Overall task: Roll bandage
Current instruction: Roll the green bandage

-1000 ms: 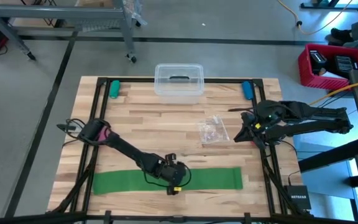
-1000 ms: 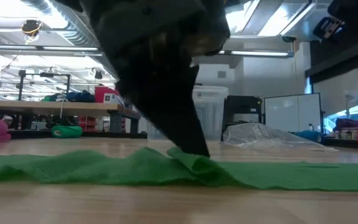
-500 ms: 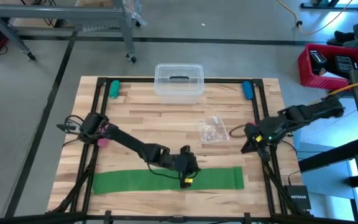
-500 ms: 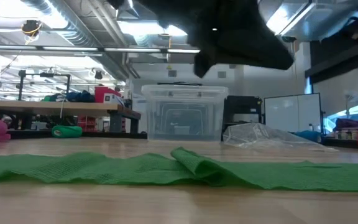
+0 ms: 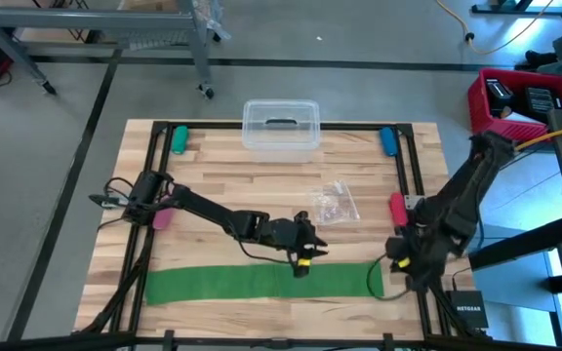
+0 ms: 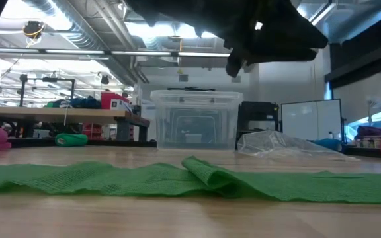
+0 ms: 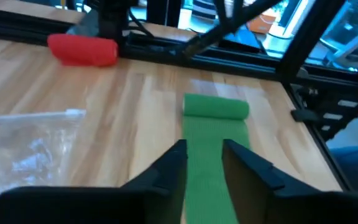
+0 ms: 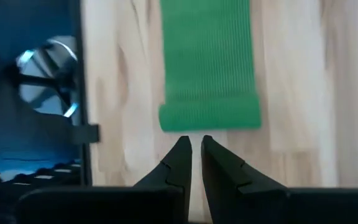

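Observation:
The bright green bandage (image 5: 261, 284) lies flat along the table's near edge, with a raised wrinkle (image 6: 207, 173) at its middle. Its right end is a small roll (image 7: 216, 107) resting on the wood. My left gripper (image 5: 305, 255) hangs open above the strip's middle, clear of it, pointing toward the rolled end; the green shows between its fingers (image 7: 204, 146). My right gripper (image 5: 394, 268) is shut with nothing in it. It points down just beyond the rolled end (image 8: 210, 117), and its fingertips (image 8: 193, 142) stop short of the roll.
A clear lidded box (image 5: 281, 129) stands at the far edge, and a clear plastic bag (image 5: 335, 205) lies mid-table. A green cylinder (image 5: 179, 139) and a blue one (image 5: 388, 141) lie at the far corners, a red one (image 5: 396, 207) at right and a pink one (image 5: 161, 216) at left. Black rails frame the table.
My left gripper has lifted off the bandage's middle, gone up and toward the right edge, and tipped closer to level; the wrinkle it left stays. My right arm has swung from the right side toward the near edge and down to the bandage's rolled end.

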You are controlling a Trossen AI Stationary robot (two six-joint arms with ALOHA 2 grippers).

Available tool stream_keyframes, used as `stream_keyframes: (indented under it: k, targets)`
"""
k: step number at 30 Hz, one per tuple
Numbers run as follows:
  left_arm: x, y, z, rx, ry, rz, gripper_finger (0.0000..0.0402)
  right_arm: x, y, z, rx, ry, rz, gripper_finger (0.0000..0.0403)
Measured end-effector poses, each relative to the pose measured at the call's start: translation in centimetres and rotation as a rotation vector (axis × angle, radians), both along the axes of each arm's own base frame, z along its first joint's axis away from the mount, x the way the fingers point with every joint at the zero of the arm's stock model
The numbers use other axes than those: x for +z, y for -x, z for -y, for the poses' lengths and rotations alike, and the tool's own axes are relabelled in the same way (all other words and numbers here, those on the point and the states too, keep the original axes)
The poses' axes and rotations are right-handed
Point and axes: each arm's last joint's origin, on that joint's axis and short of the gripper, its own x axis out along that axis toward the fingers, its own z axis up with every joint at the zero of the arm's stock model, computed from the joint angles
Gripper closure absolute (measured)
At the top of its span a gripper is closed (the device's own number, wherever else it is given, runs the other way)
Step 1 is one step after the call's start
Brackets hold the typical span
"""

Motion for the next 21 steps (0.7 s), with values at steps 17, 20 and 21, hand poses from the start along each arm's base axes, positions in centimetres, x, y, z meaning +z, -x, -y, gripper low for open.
stream_keyframes:
  k: [17,20,21]
  targets:
    - [-2.7,-7.7,-1.2,-0.06,0.003,0.049,0.026,-5.6,0.1,-5.2,-0.164,0.137,-0.182,0.0363]
    - [-4.2,-9.1,-1.0,-0.083,0.014,0.05,0.026,-6.6,-0.4,-6.1,-0.169,0.142,-0.17,0.036]
    - [-4.8,-9.4,-1.0,-0.089,0.016,0.045,0.026,-7.0,-0.5,-6.4,-0.169,0.146,-0.169,0.0355]
